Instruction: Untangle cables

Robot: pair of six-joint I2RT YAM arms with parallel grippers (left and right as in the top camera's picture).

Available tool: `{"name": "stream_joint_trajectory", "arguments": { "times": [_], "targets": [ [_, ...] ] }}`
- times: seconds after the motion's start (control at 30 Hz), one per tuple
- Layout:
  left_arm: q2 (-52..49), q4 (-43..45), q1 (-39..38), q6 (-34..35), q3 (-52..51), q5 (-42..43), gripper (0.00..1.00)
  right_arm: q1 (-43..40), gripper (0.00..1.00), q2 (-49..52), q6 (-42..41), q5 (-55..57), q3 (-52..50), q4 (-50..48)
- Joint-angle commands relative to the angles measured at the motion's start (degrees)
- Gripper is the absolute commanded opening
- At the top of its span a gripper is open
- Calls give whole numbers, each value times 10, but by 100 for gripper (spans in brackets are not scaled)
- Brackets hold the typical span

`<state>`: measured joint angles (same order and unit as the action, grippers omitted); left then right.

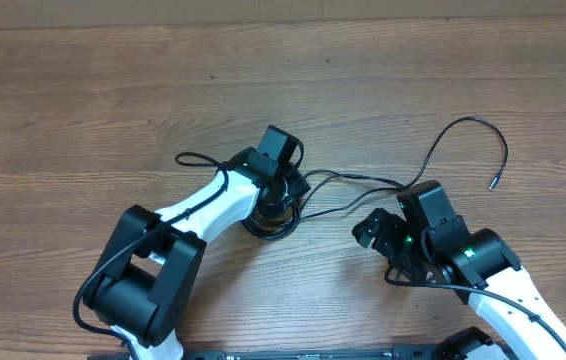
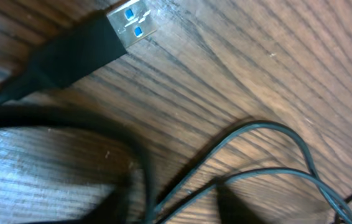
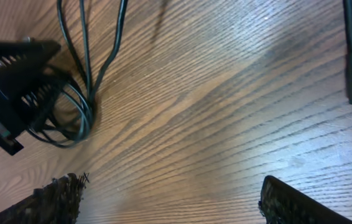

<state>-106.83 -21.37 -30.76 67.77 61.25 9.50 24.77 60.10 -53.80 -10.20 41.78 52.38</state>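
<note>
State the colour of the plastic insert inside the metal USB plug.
Blue, inside the silver metal USB plug; clearest in the left wrist view.
</note>
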Motion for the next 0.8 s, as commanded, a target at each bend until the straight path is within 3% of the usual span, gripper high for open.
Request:
{"name": "stream_joint_trajectory", "arguments": {
  "times": [0.0,0.1,0.27,0.5,0.77],
  "targets": [
    [-24,-2,5,0,1,-9,4,-1,90,-5,-2,11,2,7],
    [-7,-5,24,-28,16,27,4,-1,90,-5,-2,13,2,11],
    [71,-29,63,-100,41,107,4,-1,100,-5,-2,17,2,2],
    [214,-94,74,-145,42,119,4,-1,100,-2,-8,-35,2,-35],
    [322,-106,74,-259,42,228,4,-1,100,-2,-51,-58,2,-84]
  ]
}}
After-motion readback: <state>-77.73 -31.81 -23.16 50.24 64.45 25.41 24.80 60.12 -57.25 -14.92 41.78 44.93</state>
